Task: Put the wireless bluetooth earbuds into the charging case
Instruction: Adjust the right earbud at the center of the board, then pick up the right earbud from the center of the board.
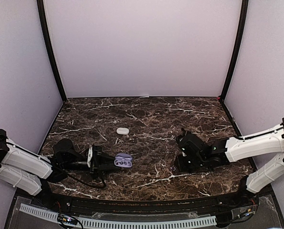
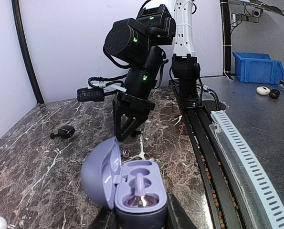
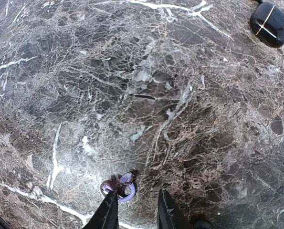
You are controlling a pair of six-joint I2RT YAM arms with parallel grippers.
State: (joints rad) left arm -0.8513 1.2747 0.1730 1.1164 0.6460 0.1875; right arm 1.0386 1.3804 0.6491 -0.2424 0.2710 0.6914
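Left gripper [image 1: 111, 162] is raised above the marble table [image 1: 156, 112], with a purple case [image 1: 123, 161], lid open, at its fingertips. White case [image 1: 122, 130], closed, sits farther back, apart from both arms. Right gripper [image 1: 182, 161] points down at the table, well right of the purple case.

Tabletop [image 3: 146, 95]: polished stone look, dark brown with white veins, slight sheen.
Purple case [image 2: 132, 191], clamped in the left claw [image 2: 139, 217]: smooth satin plastic.
Purple earbud [image 3: 121, 185], at one finger of the right claw [image 3: 137, 202]: glossy plastic.
Dark case [image 3: 270, 23], well ahead of that claw: glossy black shell.
Claw fingers [image 3: 107, 213]: matt black.
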